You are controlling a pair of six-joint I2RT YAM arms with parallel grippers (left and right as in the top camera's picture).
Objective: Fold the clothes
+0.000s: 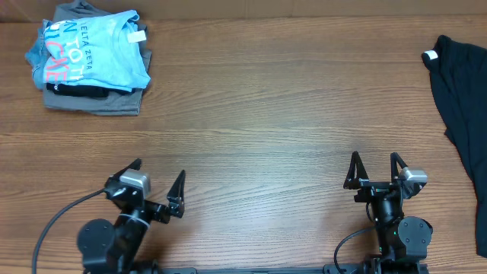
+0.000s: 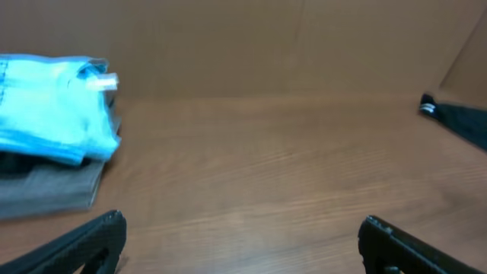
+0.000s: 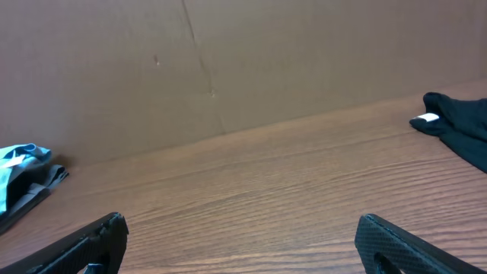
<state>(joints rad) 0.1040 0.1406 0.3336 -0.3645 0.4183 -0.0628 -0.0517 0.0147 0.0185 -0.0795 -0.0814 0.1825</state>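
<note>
Overhead, the light blue T-shirt (image 1: 91,49) lies folded on top of a grey garment (image 1: 95,104) at the far left corner of the tabletop (image 1: 266,114). Its long axis runs roughly left to right, with the coral lettering facing up. Well apart from the T-shirt, across to the right edge, a black garment (image 1: 460,84) lies unfolded. Its long axis runs far to near, the end with the white tag (image 1: 431,55) pointing away from the arms, and part of it is out of frame. The left pincer (image 1: 159,169) sits nearside of the T-shirt with its fingers apart, holding nothing. The right pincer (image 1: 374,157) sits farther right, likewise spread and empty.

From the left wrist, the T-shirt (image 2: 46,103) sits ahead to the left, and only a sliver of the black garment (image 2: 460,122) shows at far right.

From the right wrist, the black garment (image 3: 460,122) lies ahead to the right and the T-shirt (image 3: 19,164) is barely visible at left.

The likely risk is the black garment. Lying at the edge, it could slide off if tugged outward. A pinch that catches only one layer would drag it into a bunch rather than spread it flat.
</note>
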